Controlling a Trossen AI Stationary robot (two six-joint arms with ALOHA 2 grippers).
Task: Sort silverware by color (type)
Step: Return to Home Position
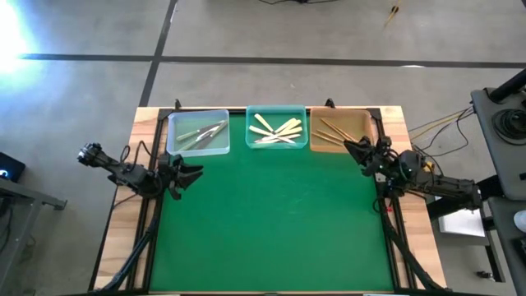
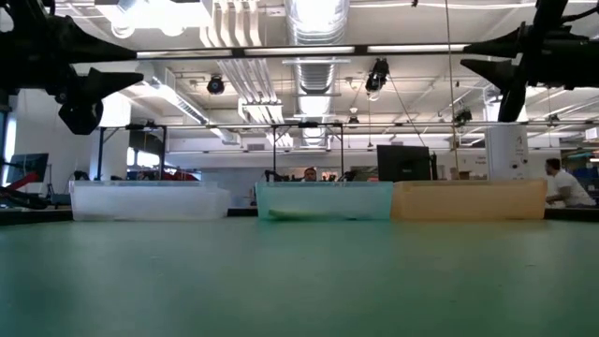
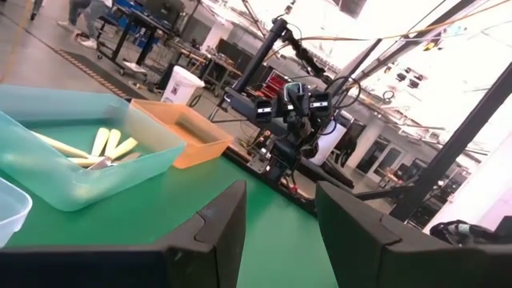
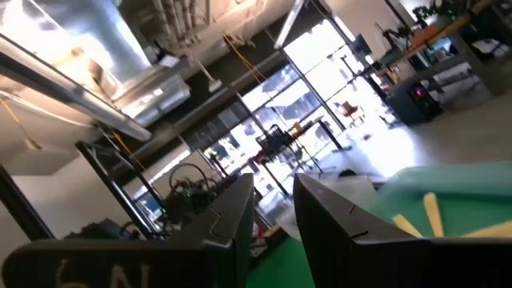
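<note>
All the silverware lies in three trays along the table's far edge. The silver-grey pieces [image 1: 201,131] are in the clear tray [image 1: 174,150], the cream-yellow ones [image 1: 275,130] [image 3: 104,148] in the teal tray [image 1: 251,115], and the tan-brown ones [image 1: 333,130] in the orange tray [image 1: 316,149]. My left gripper [image 1: 191,174] [image 3: 280,200] hovers open and empty above the mat near the table's left edge, just nearer than the clear tray. My right gripper [image 1: 352,152] [image 4: 274,196] hangs open and empty above the orange tray's near right corner.
The green mat [image 1: 279,222] spreads out in front of the trays, with no loose pieces showing on it. A black frame [image 1: 156,214] and cables run along the mat's left and right sides. In the low view both grippers [image 2: 94,89] [image 2: 496,61] hang well above the table. People sit in the room beyond.
</note>
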